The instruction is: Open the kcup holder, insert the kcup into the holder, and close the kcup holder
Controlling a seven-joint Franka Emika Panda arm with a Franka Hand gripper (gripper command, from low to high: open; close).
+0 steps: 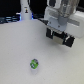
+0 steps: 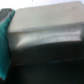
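The white robot gripper (image 1: 59,22) is seen at the upper right of the exterior view, directly over the boxy beige-grey kcup holder (image 1: 60,36); whether its jaws are apart cannot be told. The tiny round white kcup with a green-blue top (image 1: 34,64) is seen well apart, toward the lower left on the white table (image 1: 15,55).

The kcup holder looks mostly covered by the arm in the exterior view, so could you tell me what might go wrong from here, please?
1. The gripper crowds the kcup holder, and the blurred wrist view does not show whether the jaws grip anything; a pull could slip or drag the whole block.
2. The kcup sits alone, well away from the holder, small and round; it may roll when grasped.
3. A white robot arm's base stands behind; a wide swing could knock it.
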